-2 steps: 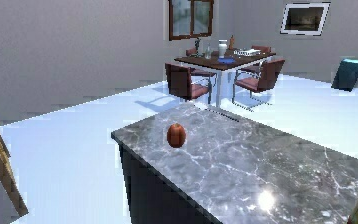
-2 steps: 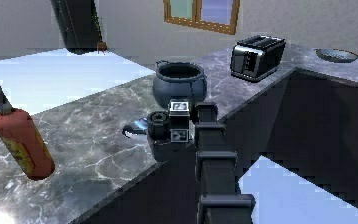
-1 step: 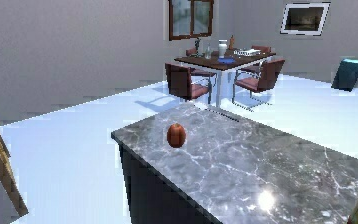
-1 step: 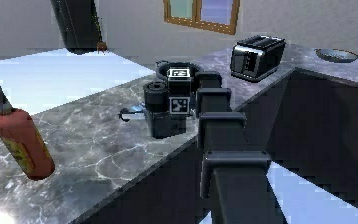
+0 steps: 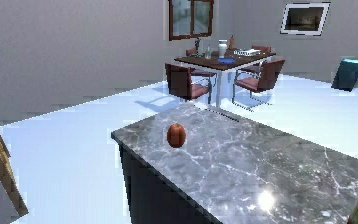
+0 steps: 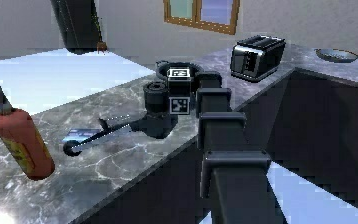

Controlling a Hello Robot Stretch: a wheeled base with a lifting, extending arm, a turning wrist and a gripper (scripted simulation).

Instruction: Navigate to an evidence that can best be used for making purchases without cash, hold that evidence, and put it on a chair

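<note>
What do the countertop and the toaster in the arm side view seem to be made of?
The countertop looks like polished marble or a similar stone: grey, with pale veins and a soft sheen. The toaster seems to be metal at its pale, shiny edges; its dark face may be plastic or painted metal.

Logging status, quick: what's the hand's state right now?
Hand: cannot tell whether it holds anything; a small bluish thing lies on the counter at its far end.
</note>
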